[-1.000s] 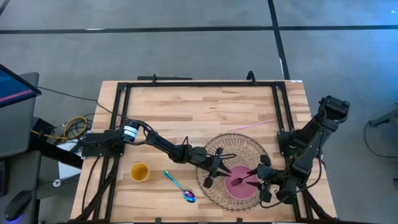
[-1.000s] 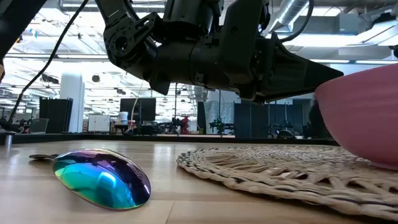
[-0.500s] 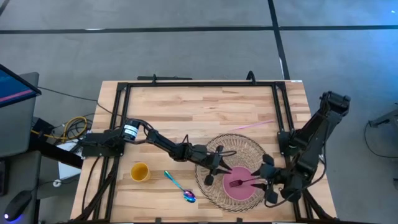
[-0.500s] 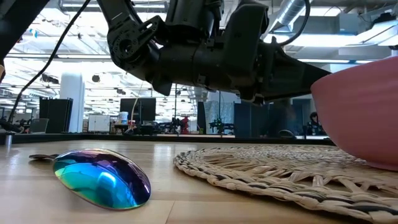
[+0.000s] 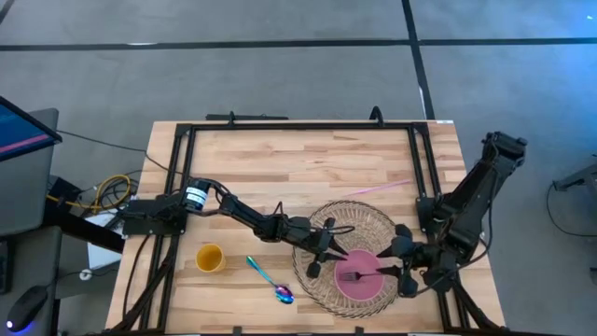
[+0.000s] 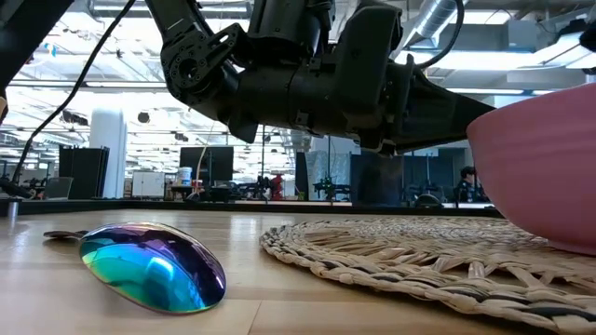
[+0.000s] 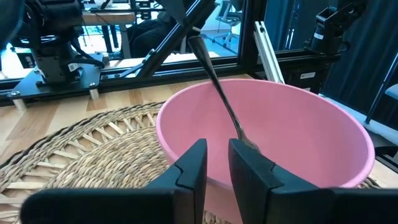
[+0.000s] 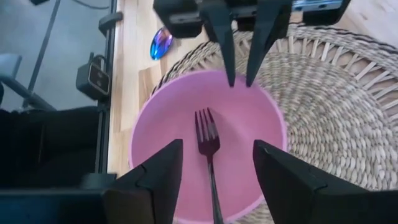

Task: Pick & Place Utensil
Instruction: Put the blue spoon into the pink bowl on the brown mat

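Fork (image 8: 208, 149) handle end is cut off at the right wrist frame edge; tines rest inside the pink bowl (image 8: 166, 118) on the woven mat (image 5: 359, 217). Right gripper (image 5: 403, 266) fingers are spread, touching nothing. Left gripper (image 5: 320, 259) fingers are narrowly parted at the bowl rim, nothing held.

No legible text or labels.

A light wooden table (image 5: 280, 163) with a black metal frame (image 5: 298, 126) along its edges carries a round woven placemat (image 5: 328, 221) near its front edge. To the mat's left lie an iridescent spoon (image 5: 270, 280) and, farther left, a small yellow cup (image 5: 210, 258). A thin pink stick (image 5: 378, 189) rests on the wood just behind the mat.
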Controlling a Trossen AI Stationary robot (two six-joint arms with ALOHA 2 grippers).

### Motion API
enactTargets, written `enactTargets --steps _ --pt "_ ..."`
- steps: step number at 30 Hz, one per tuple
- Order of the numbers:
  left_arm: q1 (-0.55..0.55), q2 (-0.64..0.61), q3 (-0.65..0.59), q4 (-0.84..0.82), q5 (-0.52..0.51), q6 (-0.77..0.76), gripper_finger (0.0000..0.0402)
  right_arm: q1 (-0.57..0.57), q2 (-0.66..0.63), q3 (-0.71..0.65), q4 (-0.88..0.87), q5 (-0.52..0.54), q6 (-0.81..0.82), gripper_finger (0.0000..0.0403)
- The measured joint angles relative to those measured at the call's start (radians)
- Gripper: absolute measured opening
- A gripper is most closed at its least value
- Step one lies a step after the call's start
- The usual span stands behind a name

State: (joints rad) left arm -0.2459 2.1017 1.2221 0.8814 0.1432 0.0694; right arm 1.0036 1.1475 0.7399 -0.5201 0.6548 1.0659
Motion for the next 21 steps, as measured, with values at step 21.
enactTargets --steps 21 --pt "0.005 -0.455 -0.173 -0.47 -0.002 0.003 0.0066 -0.192 -0.013 0.0 0.087 0.027 -0.163 0.0186"
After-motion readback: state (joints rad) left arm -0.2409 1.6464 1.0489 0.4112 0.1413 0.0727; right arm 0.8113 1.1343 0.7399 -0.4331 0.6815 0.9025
